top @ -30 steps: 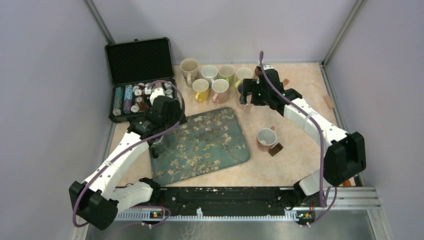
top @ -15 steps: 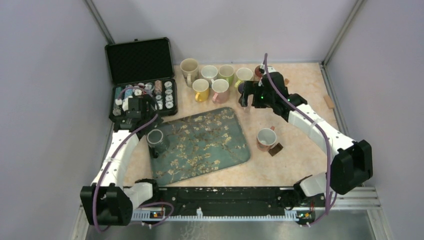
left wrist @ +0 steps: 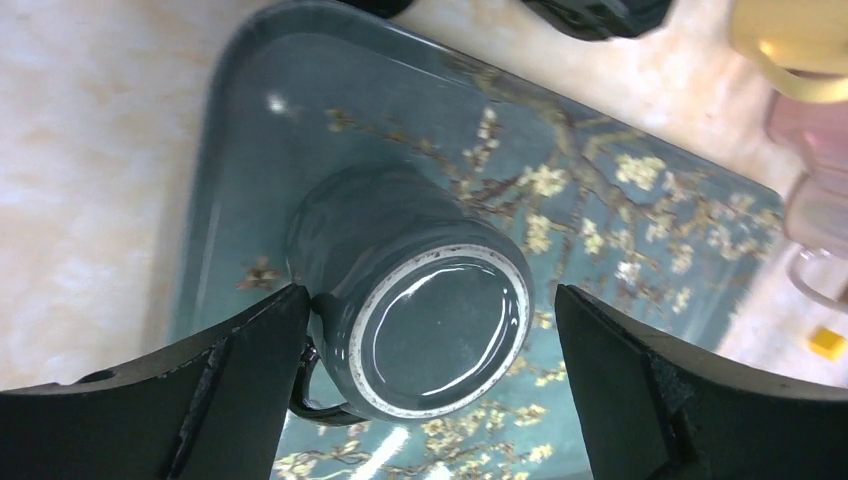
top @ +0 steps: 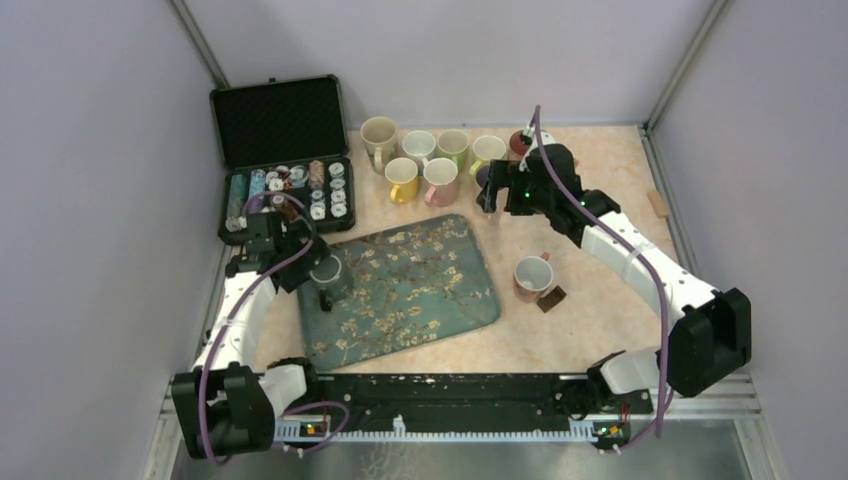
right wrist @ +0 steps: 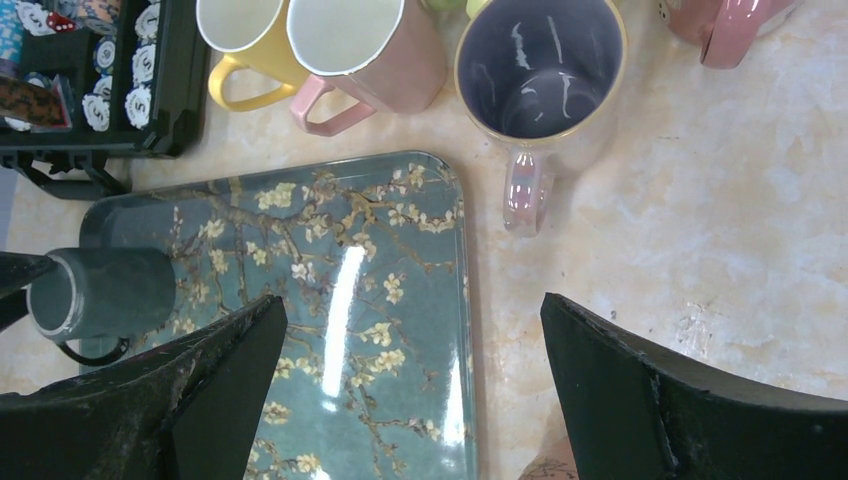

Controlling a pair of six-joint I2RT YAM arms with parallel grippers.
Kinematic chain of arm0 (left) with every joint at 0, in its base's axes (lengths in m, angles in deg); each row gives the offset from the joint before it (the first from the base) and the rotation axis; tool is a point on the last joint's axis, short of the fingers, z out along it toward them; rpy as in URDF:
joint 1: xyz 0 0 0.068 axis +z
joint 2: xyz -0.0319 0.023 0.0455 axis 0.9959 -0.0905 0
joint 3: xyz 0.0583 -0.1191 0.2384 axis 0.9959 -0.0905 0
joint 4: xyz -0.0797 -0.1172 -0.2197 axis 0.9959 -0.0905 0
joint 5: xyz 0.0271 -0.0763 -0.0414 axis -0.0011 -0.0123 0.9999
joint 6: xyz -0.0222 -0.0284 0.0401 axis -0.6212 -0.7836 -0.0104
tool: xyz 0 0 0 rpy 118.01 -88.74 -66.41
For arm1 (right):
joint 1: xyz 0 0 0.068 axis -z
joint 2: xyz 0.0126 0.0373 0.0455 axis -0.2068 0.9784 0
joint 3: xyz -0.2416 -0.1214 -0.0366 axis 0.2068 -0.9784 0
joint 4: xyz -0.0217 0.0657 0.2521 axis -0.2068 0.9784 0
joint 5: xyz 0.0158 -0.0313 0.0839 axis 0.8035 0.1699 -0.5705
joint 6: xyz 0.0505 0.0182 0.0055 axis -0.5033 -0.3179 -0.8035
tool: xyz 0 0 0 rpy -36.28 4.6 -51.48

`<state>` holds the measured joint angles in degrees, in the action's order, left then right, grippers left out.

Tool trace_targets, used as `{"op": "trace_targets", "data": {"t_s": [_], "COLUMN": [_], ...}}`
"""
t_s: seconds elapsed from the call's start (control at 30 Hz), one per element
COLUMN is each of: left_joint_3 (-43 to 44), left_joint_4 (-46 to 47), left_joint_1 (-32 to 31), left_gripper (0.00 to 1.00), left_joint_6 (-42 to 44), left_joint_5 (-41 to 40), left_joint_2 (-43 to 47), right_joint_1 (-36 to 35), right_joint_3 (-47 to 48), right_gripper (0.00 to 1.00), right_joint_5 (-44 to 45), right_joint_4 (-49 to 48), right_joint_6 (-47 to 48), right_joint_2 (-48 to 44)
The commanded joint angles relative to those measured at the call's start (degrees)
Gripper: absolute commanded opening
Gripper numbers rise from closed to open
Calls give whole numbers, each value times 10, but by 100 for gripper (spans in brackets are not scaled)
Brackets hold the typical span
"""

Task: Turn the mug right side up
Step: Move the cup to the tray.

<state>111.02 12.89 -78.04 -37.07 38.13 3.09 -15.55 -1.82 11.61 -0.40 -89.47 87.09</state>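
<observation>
Left wrist, dark mug [left wrist: 425,310], handle partly hidden

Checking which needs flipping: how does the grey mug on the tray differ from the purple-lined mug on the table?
The grey mug stands base up; the purple-lined mug stands mouth up. The grey mug sits on the tray; the purple-lined mug on the bare table. Both have one handle.

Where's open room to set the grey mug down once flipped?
Most of the tray right of the grey mug is bare, as is the table strip between tray and pink mug. Crowded: the mug cluster behind the tray and the chip case.
</observation>
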Motion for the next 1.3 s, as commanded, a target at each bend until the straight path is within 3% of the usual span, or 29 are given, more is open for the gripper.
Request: {"op": "trace_targets", "data": {"t_s": [0.0,0.33,0.87,0.97,1.27], "left_joint_3": [-6,8,48,54,47], "left_joint_4": [58,54,-10,-13,-5], "left_joint_1": [-6,-170,-366,-381,-401], "left_gripper": [99,99,98,93,65], "left_joint_6": [0,-15,-18,-15,-22], "left_joint_5": [108,16,-186,-205,-214], "left_joint_2": [7,-10,-55,-74,-100], "right_joint_1": [3,2,3,2,3], "right_joint_3": [-10,-13,-21,-21,-27], "right_gripper": [99,99,99,99,99], "right_joint_5": [-1,2,2,2,2], "right_joint_4": [-18,-12,-16,-18,-20], "right_joint_6": [-1,-4,-8,-8,-9], "right_joint_2": [-30,-43,-54,-55,-58]}}
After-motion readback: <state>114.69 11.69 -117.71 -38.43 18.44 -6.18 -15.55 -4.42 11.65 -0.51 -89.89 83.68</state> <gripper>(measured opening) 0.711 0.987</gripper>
